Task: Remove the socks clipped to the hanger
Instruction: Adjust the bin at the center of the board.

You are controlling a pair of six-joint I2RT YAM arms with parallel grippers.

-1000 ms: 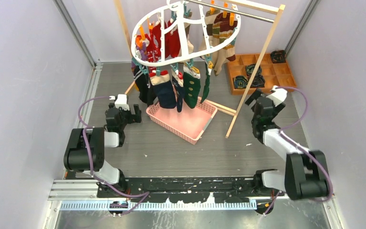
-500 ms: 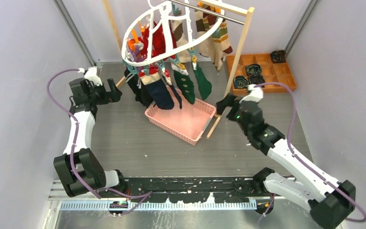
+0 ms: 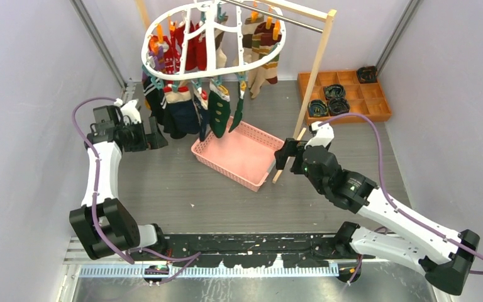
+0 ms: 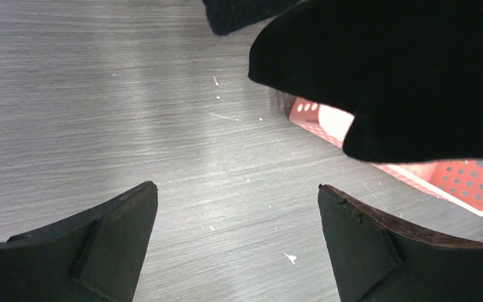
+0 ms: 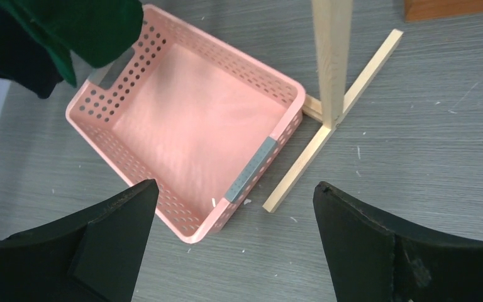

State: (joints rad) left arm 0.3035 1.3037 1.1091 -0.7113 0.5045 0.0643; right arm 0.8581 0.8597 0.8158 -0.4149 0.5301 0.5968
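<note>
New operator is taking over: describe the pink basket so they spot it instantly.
Find the wooden rack's upright post, right of centre. At its foot, on the grey table, lies the basket: pink and perforated, unlike the compartmented wooden tray farther right.

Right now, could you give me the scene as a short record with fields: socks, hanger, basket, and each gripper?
socks: mixed colours, hanging clipped to the hanger
hanger: white oval frame, hanging at the wooden rack
basket: pink, on the table beside the rack's foot, no sock seen inside
left gripper: open, holds nothing, beside the dark socks
right gripper: open, holds nothing, facing the basket
</note>
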